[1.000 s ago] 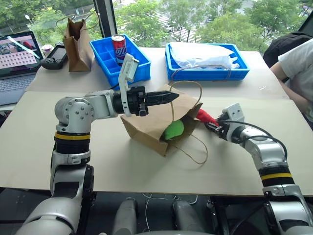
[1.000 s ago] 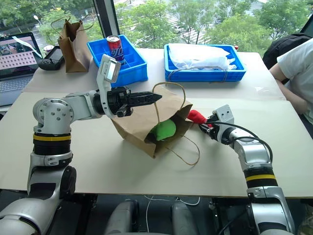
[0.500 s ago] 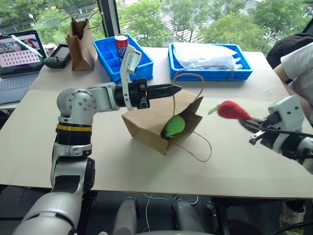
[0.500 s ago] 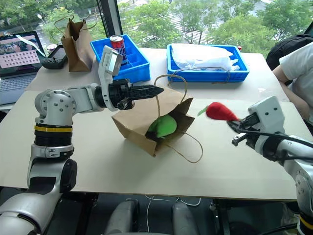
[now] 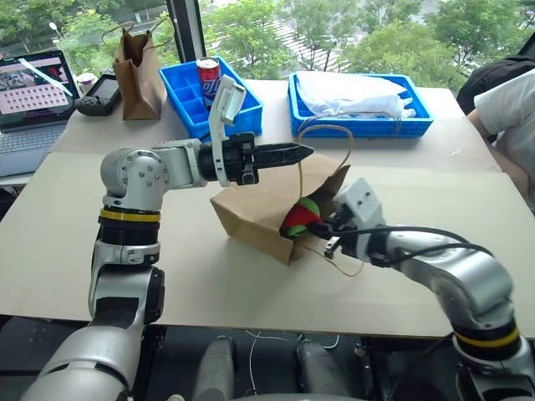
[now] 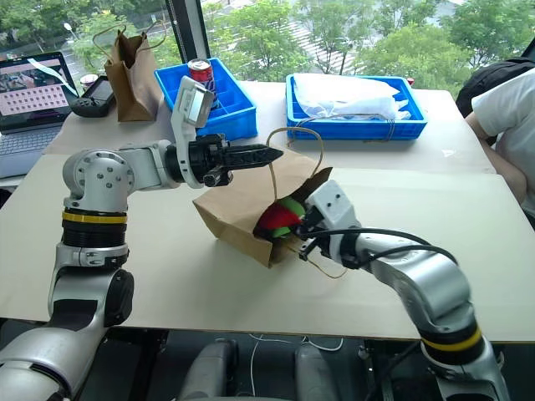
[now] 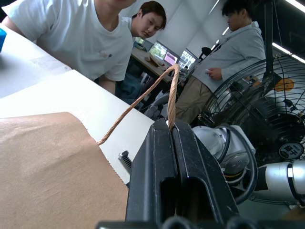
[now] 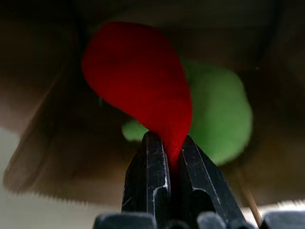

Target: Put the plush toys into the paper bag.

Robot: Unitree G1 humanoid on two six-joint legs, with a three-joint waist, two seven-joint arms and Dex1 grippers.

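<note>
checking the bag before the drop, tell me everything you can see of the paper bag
The paper bag is wide, plain brown kraft paper, lying on its side on the table, mouth toward the right gripper. Its mouth edge is saw-toothed. One thin twine handle is pinched in the shut left gripper, lifting the top open; the other loop lies on the table. The green plush sits inside, and the red chili, held by the right gripper, is at the mouth.

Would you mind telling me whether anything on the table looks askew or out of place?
The paper bag lies tipped on its side rather than standing, its mouth facing the right gripper. The left gripper pinches one twine handle to hold the mouth open. Nothing looks spilled or damaged.
</note>
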